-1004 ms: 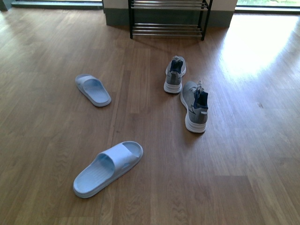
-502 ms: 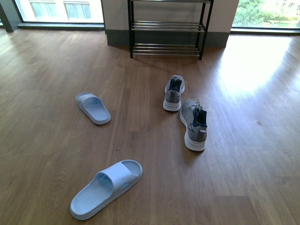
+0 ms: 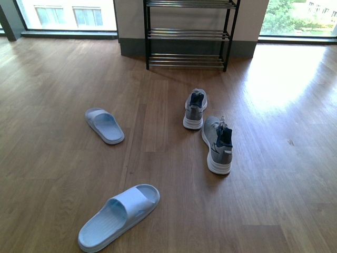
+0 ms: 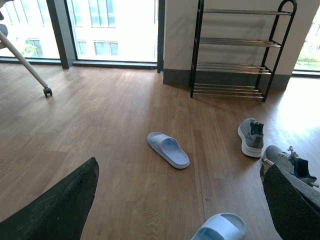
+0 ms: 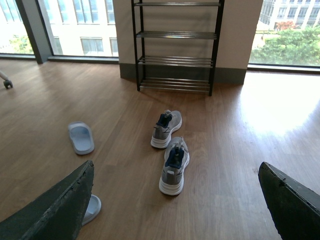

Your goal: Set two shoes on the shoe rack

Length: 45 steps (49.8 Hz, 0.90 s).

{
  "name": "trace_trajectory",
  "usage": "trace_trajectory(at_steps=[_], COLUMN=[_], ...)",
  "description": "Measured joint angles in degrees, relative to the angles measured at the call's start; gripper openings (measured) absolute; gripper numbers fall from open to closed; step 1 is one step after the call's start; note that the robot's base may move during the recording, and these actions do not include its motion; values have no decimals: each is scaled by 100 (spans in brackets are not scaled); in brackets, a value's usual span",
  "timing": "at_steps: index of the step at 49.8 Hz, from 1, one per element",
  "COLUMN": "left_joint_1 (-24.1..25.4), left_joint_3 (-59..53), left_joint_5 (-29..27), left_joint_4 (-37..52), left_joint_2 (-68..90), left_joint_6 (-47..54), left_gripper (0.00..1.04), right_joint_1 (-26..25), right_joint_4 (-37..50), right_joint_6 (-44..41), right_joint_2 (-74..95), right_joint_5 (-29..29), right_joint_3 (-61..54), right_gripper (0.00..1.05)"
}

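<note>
Left end effector (image 4: 177,165) and right end effector (image 5: 175,166) wide open, empty. Sneakers (image 3: 217,145) on floor (image 3: 63,174) short of rack (image 3: 187,34), straight ahead of right end effector, long axes toward rack; right one nearer.

The left gripper (image 4: 178,165) stands wide open. Its two dark fingers (image 4: 60,205) are well apart and grip nothing, and only their blunt, rough-surfaced tips are in view. The right gripper (image 5: 176,166) is spread just as wide, its dark fingers (image 5: 55,210) far apart and likewise holding nothing. Both wrists are held high, facing forward and tilted slightly downward.
</note>
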Motion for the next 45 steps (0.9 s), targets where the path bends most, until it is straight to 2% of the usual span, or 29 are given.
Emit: trace_trajectory(at_steps=[45], left_joint_1=[0], left_joint_3=[0], left_joint_5=[2], left_joint_4=[2], left_joint_2=[0], left_joint_6=[2], left_gripper=[95], right_joint_1=[11], right_joint_4=[0], right_joint_6=[2], right_joint_2=[-4], right_joint_5=[11], right_joint_3=[0], right_gripper=[96])
